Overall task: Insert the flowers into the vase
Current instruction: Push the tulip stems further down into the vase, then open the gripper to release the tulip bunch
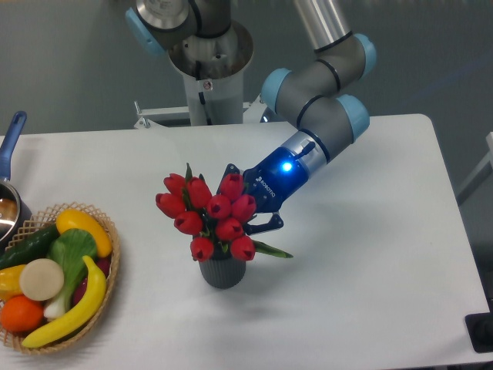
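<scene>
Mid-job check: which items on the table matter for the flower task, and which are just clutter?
Part of the job:
- flowers, sitting in the vase mouth
- vase
- gripper, beside the bunch

Just lying about:
- wicker basket of fruit and vegetables, at the left
- pot at the left edge

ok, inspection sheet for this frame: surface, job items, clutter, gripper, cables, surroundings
Surface: white table, no spills seen.
Job's things: tulips stand in the vase, buds above its mouth, one leaf sticking out to the right.
Clutter: basket of fruit and vegetables at the left edge; pot with blue handle behind it.
Gripper: gripper is at the bunch just above the vase; fingertips hidden by buds, so open or shut cannot be told. Blue light on the wrist is lit.
Cables: a dark cable hangs from the arm base behind the table.
Surroundings: arm base behind the table, grey wall, dark object at the lower right.
</scene>
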Tool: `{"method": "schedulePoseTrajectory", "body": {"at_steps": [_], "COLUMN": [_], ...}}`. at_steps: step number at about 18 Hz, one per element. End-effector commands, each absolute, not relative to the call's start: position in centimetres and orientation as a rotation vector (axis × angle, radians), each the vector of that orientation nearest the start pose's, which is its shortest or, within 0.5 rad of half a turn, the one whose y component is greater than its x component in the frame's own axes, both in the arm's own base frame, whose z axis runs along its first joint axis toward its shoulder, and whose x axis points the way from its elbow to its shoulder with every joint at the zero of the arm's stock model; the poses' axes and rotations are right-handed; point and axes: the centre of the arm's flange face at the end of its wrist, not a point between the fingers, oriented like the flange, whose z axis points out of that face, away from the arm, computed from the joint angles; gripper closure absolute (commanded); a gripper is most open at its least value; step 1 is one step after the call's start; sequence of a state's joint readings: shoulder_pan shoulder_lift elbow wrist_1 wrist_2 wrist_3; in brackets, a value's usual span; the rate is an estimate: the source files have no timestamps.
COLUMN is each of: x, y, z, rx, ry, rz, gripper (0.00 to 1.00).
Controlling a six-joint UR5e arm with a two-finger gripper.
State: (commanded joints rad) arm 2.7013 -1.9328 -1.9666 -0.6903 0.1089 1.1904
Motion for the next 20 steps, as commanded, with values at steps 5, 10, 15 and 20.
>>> {"method": "schedulePoseTrajectory", "body": {"at_steps": [5,10,15,20], "x": [-38.73,-38.96,-39.03,-39.06], "y": [43.74,43.49,43.43,42.99], "z": [29.23,29.19,29.18,28.9], "rx": [-1.7,-1.699,-1.698,-1.693], "ry": [0.143,0.137,0.141,0.172], "rz": [-0.509,-0.506,-0.501,-0.462], "gripper": [0.57,0.52,0.28,0.0]}}
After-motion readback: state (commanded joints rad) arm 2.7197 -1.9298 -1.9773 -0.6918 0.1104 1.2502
